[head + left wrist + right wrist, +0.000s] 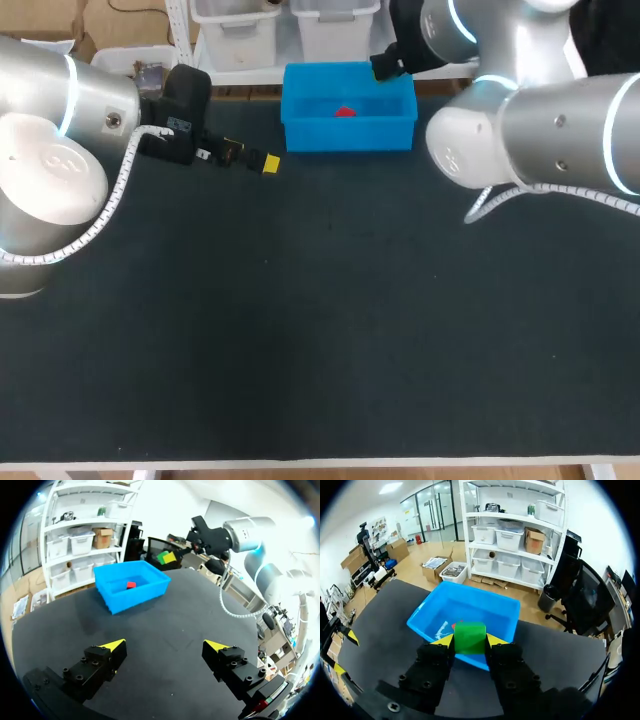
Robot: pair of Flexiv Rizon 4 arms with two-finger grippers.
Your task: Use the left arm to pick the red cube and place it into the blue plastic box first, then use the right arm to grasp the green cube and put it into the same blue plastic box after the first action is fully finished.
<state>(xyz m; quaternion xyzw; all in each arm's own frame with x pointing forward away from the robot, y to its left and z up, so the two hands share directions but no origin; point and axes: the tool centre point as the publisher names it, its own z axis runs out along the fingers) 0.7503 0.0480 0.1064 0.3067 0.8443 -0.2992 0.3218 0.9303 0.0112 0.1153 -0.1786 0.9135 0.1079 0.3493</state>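
Red cube [345, 111] lies inside the blue box [345, 140], on its floor near the middle, touching no wall. The box sits at the back edge of the dark table [320, 330], about centre. Green cube [470, 637] is off the table, clamped between the two fingers of the right gripper [470, 641], one on each side. In the head view that gripper sits over the back right part of the box rim, and the cube itself is hidden there by the arm. The right wrist view shows the green cube above the box wall nearest the gripper, with the open box beyond and below it. The left wrist view shows it from the side, held higher than the rim at the far side of the box, with clear air under it. Left gripper [165, 647] has its fingers wide apart with nothing between them. It is well above the table, beside the left end of the box but not touching it. Nothing stands between the green cube and the box opening. The front and middle of the table lie open, and both arms keep to the back corners.
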